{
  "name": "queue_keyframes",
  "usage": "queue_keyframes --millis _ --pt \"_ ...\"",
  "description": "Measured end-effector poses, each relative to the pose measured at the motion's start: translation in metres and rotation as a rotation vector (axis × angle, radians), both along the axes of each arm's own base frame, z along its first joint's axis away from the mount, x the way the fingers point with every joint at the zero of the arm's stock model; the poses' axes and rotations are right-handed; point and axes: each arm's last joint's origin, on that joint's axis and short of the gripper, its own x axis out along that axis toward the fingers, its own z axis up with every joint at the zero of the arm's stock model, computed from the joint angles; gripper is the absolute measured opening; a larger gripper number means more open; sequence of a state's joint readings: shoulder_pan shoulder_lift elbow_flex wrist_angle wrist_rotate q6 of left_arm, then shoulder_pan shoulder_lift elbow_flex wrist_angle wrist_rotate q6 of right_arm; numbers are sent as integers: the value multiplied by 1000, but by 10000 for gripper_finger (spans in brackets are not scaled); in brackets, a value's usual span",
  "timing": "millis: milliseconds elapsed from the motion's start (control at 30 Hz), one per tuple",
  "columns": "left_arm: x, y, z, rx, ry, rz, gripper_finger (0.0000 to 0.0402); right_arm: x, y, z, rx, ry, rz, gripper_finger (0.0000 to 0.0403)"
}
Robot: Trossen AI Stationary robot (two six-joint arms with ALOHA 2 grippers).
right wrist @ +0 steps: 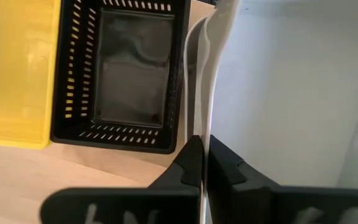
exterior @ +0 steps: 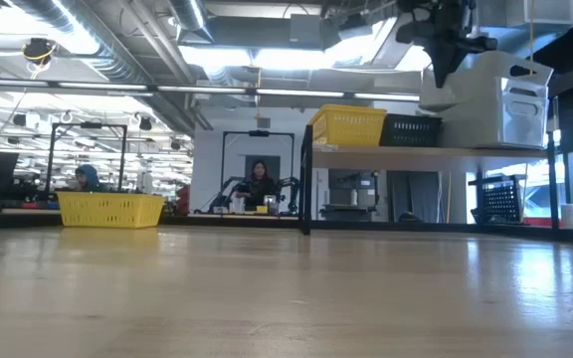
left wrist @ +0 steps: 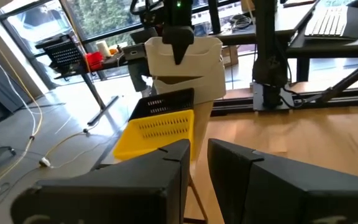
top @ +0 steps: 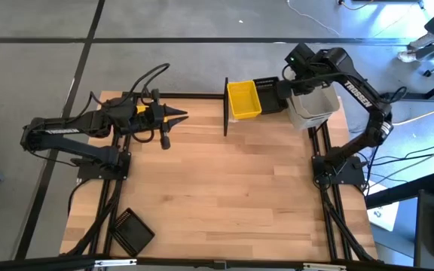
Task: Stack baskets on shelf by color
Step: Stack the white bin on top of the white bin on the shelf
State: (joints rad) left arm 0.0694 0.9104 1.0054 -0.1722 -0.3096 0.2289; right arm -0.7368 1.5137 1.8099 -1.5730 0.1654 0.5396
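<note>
Shelf (top: 277,113) end: right gripper (right wrist: 204,163) pinched on whitish basket (top: 313,105) wall; left gripper (top: 181,115) fingers slightly apart, empty.

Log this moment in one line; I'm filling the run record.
right gripper: shut on whitish basket wall, over shelf | left gripper: empty, waiting | on shelf: yellow basket, black basket

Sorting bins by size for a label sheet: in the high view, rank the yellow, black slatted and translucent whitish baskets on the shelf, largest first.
1. Translucent whitish plastic basket, pinched by the right gripper, partly under the arm.
2. Yellow plastic basket.
3. Black slatted plastic basket; partly hidden by the arm, so its rank below yellow is unsure.
</note>
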Motion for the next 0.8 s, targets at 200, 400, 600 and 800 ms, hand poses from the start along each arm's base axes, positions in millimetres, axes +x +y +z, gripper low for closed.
queue_keyframes --millis 200,400,600,800 --pt "-1 0 0 16 4 -1 49 7 -6 -7 30 17 26 0" --pt "-1 0 0 17 4 -1 49 12 -10 -12 51 27 34 0" --pt "-1 0 0 17 4 -1 49 12 -10 -12 53 24 36 0" --pt "-1 0 0 17 4 -1 49 12 -10 -12 56 22 36 21"
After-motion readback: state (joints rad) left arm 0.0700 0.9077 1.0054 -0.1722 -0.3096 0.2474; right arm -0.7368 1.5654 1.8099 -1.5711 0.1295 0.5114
